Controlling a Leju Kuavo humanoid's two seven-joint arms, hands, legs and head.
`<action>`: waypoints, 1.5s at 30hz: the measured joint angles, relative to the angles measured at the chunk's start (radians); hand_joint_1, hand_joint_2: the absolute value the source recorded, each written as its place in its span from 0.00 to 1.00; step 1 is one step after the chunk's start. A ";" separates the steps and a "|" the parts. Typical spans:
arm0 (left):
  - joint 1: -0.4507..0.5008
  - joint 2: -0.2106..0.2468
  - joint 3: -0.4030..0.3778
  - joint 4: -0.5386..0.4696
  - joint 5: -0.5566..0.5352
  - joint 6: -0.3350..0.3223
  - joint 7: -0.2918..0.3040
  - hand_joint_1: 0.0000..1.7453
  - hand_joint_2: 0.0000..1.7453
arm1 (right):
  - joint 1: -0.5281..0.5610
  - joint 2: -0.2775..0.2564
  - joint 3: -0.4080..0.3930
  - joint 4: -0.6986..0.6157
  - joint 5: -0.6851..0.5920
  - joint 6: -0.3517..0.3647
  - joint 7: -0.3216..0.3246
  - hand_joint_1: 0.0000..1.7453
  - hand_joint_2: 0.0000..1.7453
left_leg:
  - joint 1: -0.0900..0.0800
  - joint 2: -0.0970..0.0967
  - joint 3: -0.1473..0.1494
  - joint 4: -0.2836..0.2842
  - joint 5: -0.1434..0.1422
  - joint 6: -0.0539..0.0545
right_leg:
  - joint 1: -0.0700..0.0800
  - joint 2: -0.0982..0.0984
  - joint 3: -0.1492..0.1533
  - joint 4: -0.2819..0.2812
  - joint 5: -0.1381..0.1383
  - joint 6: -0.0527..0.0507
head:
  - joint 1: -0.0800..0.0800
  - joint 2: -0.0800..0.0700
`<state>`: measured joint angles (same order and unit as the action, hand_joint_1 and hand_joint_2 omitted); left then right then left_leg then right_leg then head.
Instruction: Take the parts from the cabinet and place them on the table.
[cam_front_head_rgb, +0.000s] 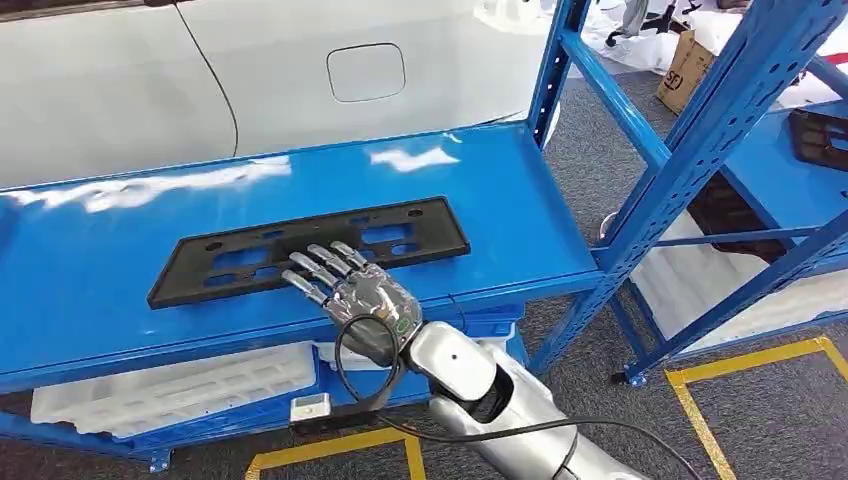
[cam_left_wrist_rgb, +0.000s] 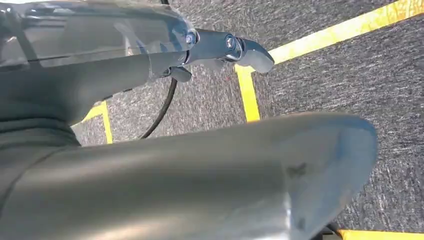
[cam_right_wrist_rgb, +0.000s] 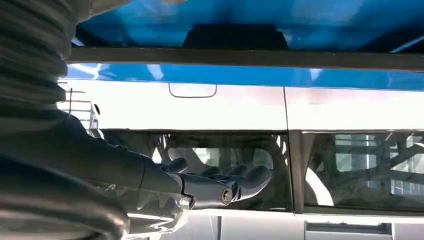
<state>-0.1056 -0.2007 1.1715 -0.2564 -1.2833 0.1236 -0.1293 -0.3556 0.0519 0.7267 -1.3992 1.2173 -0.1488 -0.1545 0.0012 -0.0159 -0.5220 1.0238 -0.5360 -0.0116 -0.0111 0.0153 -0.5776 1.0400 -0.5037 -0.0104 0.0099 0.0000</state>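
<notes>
A long black plastic part (cam_front_head_rgb: 250, 250) with several cut-outs lies flat on the blue cabinet shelf (cam_front_head_rgb: 500, 190). My right hand (cam_front_head_rgb: 355, 295) reaches in from the front, palm down, its fingers spread straight over the part's near edge with nothing in its hold. In the right wrist view, the fingers (cam_right_wrist_rgb: 220, 185) stretch out level beside the black part (cam_right_wrist_rgb: 235, 36) and the shelf edge (cam_right_wrist_rgb: 250, 75). My left hand (cam_left_wrist_rgb: 150, 55) hangs over the grey carpet, holding nothing, with a finger (cam_left_wrist_rgb: 240, 50) held straight and apart from the thick thumb (cam_left_wrist_rgb: 250, 170).
A white car body (cam_front_head_rgb: 300, 70) stands right behind the shelf. Blue rack uprights (cam_front_head_rgb: 690, 130) rise on the right, with another rack holding black parts (cam_front_head_rgb: 820, 135) beyond them. White trays (cam_front_head_rgb: 170, 390) lie on the lower shelf. Yellow tape (cam_front_head_rgb: 760, 360) marks the carpet.
</notes>
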 joint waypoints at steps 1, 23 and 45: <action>-0.001 0.000 -0.002 0.000 -0.005 -0.003 0.000 0.00 0.00 | -0.006 0.008 -0.001 0.015 0.006 0.000 0.004 0.00 1.00 | 0.000 0.000 0.000 0.000 0.000 0.000 | 0.000 0.000 0.000 0.000 0.000 0.000 | 0.000 0.000; -0.004 0.000 -0.020 0.000 -0.025 -0.011 0.003 0.00 0.00 | -0.020 0.106 -0.104 0.144 -0.012 -0.028 0.032 0.00 1.00 | 0.000 0.000 0.000 0.000 0.000 0.000 | 0.000 0.000 0.000 0.000 0.000 0.000 | 0.000 0.000; -0.031 -0.005 -0.057 0.000 -0.042 -0.024 0.019 0.00 0.00 | -0.035 0.162 -0.283 0.288 0.034 -0.060 0.004 0.00 1.00 | 0.000 0.000 0.000 0.000 0.000 0.000 | 0.000 0.000 0.000 0.000 0.000 0.000 | 0.000 0.000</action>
<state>-0.1365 -0.2052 1.1147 -0.2564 -1.3252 0.0999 -0.1102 -0.3906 0.2140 0.4433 -1.1116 1.2517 -0.2086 -0.1507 0.0012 -0.0160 -0.5220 1.0239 -0.5356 -0.0119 -0.0111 0.0153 -0.5777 1.0402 -0.5036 -0.0104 0.0099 0.0000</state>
